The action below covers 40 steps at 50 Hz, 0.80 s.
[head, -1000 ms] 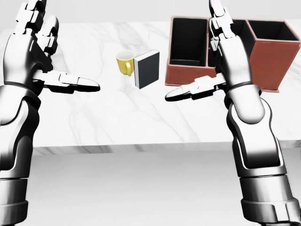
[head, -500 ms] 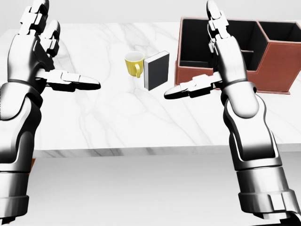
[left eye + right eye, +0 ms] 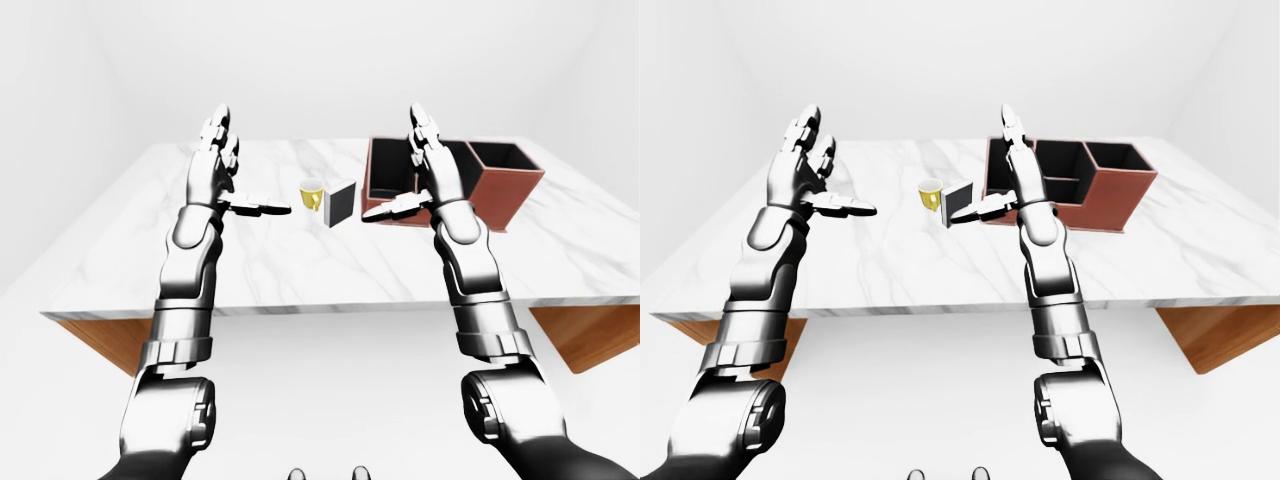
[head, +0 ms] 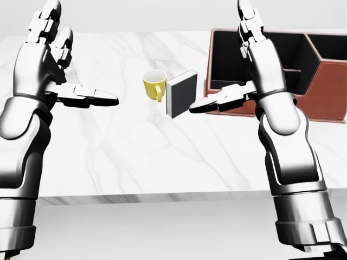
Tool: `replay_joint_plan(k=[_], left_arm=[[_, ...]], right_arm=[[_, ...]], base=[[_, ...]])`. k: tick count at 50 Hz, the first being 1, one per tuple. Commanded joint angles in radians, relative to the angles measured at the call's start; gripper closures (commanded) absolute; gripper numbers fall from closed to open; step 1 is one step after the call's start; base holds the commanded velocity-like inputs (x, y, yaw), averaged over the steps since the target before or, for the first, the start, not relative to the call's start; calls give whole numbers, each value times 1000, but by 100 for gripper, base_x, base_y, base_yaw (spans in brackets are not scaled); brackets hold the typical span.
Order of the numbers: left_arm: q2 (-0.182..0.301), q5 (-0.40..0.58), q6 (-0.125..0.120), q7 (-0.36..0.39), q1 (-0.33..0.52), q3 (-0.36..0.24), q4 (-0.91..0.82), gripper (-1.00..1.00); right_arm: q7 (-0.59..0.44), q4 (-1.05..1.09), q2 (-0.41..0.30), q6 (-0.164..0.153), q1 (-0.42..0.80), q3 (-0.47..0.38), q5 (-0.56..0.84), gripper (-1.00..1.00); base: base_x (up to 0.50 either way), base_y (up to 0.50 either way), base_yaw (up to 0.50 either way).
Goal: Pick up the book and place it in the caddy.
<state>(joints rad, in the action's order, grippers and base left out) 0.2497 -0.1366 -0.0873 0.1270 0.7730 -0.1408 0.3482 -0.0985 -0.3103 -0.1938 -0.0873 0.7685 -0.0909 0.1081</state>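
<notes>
Head view: book (image 4: 181, 94) upright on the marble desk (image 4: 135, 151), long axis vertical, dark cover turned toward the view's lower right, pale page edge toward the left. Just left of it, a yellow mug (image 4: 154, 84), close by but whether touching cannot be told. Brown caddy (image 4: 325, 103) to the right, black compartments open upward, near wall just beside the book. Left robot hand (image 4: 59, 76) raised over the desk's left part, fingers spread apart, thumb pointing right, holding nothing. Right robot hand (image 4: 244, 70) raised likewise, fingers apart and empty, thumb tip close by the book's right edge. Against half a second ago: whole picture shifted, so camera moved; book, mug and caddy larger and lower in view; both hands in the same spread pose. Bare marble between book and the desk's near edge, and wide open marble at left.

Left-eye view: desk's near edge (image 3: 300, 308) running across the middle, wooden underside at both corners; caddy (image 3: 500, 195) well in from the right edge.

Right-eye view: same layout; book (image 3: 959, 203) between the two arms, white floor below.
</notes>
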Motion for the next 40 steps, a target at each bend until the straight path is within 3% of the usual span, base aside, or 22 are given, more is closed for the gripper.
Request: replay_joint_plan(k=[1, 40], left_arm=[[-2, 2, 0, 2, 6, 1, 14, -100], [-5, 8, 0, 4, 7, 4, 30, -100]], right_arm=[[-2, -16, -1, 0, 0, 0, 1, -100], [-22, -14, 4, 0, -21, 6, 19, -100]], base=[[26, 0, 0], [25, 0, 0]])
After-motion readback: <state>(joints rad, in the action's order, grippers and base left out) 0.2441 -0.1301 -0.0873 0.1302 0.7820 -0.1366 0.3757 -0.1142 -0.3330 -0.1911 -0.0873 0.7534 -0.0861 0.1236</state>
